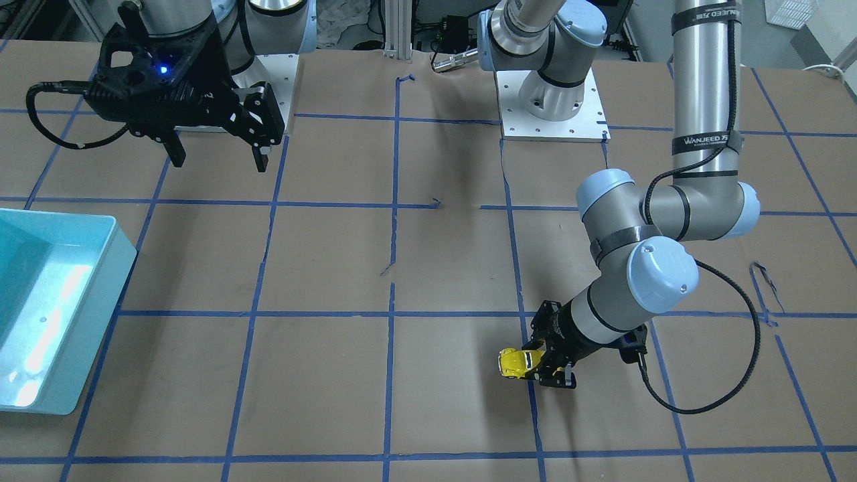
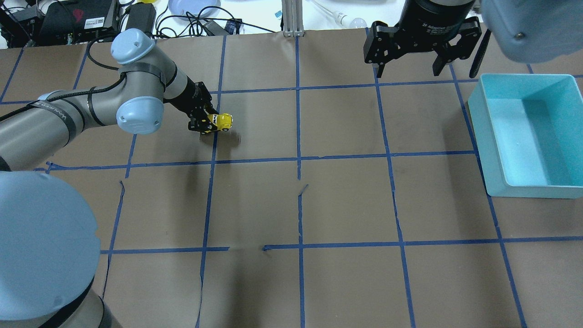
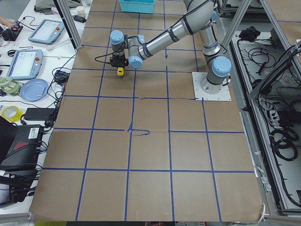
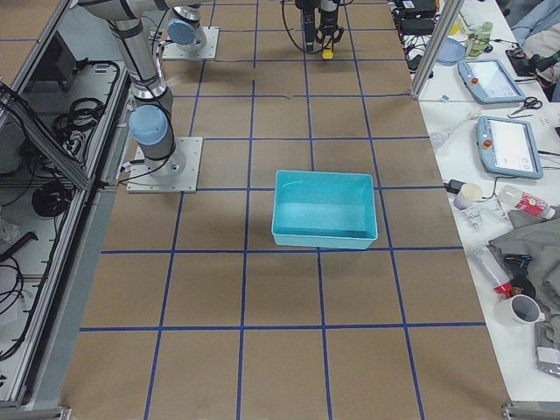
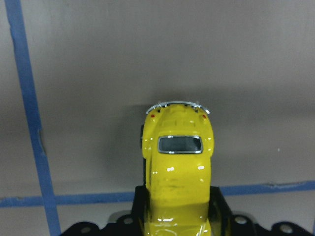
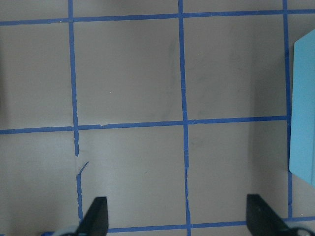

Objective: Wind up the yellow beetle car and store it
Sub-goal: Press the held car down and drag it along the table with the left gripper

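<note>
The yellow beetle car (image 1: pixel 515 362) is gripped at one end by my left gripper (image 1: pixel 543 365) over the brown paper table, on the robot's left side. In the overhead view the car (image 2: pixel 223 121) sticks out of the left gripper (image 2: pixel 205 123), with a faint shadow on the paper just below it. The left wrist view shows the car (image 5: pixel 179 157) from above, rear window and bumper pointing away, black fingers (image 5: pixel 219 206) at its sides. My right gripper (image 2: pixel 407 72) is open and empty, raised near the far edge; it also shows in the front view (image 1: pixel 221 163).
A teal bin (image 2: pixel 476 118) stands empty on the robot's right side, also in the front view (image 1: pixel 124 248) and at the right wrist view's edge (image 6: pixel 305 113). Blue tape lines grid the paper. Cables, tablets and clutter lie on the side benches beyond the table.
</note>
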You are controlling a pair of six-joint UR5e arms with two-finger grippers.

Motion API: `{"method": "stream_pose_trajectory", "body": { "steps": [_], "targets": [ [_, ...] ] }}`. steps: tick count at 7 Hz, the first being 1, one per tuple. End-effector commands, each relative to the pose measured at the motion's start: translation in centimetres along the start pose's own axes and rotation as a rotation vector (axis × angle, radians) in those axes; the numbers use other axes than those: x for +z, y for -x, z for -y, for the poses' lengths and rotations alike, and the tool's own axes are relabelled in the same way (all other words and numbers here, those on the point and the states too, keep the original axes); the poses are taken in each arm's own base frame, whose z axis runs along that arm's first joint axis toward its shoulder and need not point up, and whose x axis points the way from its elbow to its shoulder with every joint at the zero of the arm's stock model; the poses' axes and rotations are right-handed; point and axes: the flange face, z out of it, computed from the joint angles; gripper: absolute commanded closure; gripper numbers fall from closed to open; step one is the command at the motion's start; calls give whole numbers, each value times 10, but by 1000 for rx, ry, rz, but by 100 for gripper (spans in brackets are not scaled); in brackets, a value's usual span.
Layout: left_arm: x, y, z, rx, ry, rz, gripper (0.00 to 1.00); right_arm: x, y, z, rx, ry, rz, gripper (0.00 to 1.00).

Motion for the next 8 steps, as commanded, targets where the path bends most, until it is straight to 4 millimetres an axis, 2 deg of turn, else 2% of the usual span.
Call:
{"method": "stream_pose_trajectory", "body": {
  "steps": [1, 7, 8],
  "targets": [
    [9, 1, -3, -12, 62, 15, 100, 0, 0, 0, 2, 1, 0, 0],
    [20, 0, 19, -17, -13, 63, 100, 0, 0, 0, 2, 0, -2, 0],
    [16, -3, 36, -38, -15, 59, 100, 0, 0, 0, 0, -1, -1, 0]
  ]
}}
